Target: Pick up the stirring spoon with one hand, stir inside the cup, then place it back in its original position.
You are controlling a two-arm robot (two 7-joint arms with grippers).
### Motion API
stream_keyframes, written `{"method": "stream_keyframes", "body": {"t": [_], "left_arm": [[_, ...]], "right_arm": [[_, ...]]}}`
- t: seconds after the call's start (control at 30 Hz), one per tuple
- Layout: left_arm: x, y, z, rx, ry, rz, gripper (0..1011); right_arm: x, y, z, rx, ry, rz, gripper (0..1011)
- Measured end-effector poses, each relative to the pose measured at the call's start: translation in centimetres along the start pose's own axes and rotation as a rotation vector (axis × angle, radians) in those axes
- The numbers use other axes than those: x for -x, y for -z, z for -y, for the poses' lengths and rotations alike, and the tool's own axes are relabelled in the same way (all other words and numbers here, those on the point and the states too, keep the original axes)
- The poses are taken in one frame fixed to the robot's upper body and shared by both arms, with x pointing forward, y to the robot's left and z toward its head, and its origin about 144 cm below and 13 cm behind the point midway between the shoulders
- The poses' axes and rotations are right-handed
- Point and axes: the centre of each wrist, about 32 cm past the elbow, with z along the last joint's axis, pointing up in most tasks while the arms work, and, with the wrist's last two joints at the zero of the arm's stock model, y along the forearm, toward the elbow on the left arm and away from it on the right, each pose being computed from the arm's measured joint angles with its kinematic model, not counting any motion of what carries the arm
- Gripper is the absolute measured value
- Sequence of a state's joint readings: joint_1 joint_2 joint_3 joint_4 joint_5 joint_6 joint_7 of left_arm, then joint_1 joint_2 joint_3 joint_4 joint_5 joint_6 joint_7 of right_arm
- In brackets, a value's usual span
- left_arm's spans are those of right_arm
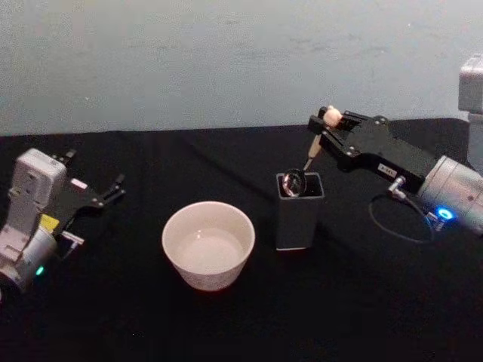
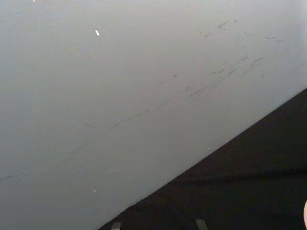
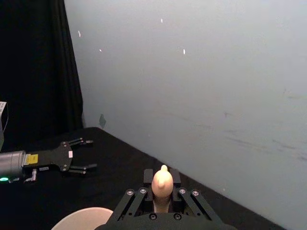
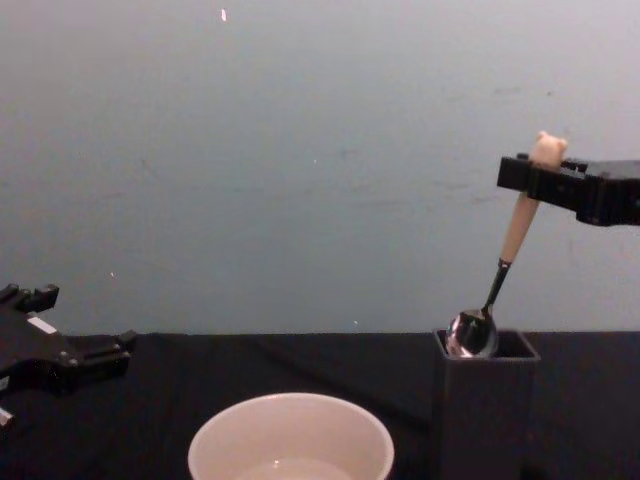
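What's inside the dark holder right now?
At the dark holder's rim sits the stirring spoon's shiny bowl, held by the right pincer. Deeper inside is hidden by its walls.

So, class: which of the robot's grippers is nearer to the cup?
The left one. Left gripper idles open beyond the cup's left; right gripper holds the stirring spoon over the holder.

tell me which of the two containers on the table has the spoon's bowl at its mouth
The dark grey square holder, right of the cup. The right gripper holds the stirring spoon over it.
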State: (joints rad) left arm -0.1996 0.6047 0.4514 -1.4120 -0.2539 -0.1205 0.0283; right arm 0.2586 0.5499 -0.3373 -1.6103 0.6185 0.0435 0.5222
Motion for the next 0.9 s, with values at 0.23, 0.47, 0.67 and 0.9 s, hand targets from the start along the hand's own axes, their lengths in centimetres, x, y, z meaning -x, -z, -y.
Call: {"method": "stream_keyframes", "body": {"t": [0.23,0.47,0.67,0.9], "left_arm": [[0.0,0.0,0.0,0.000,0.000,0.000,1002],[0.0,0.0,0.0,0.000,0.000,0.000,1001],[0.0,0.0,0.0,0.000,0.000,0.000,1001],[0.0,0.0,0.0,0.000,0.000,0.000,1001]], "right_arm": [[-0.4,0.3,-0.5,0.039,-0.002,-0.051,202],[-0.6,1.2,-1.0,0.076,-0.003,-0.090,202],[-0.6,2.1,-1.3,0.098,0.006,-0.106,202],[-0.6,3.1,-1.4,0.120,0.021,-0.124,202]]}}
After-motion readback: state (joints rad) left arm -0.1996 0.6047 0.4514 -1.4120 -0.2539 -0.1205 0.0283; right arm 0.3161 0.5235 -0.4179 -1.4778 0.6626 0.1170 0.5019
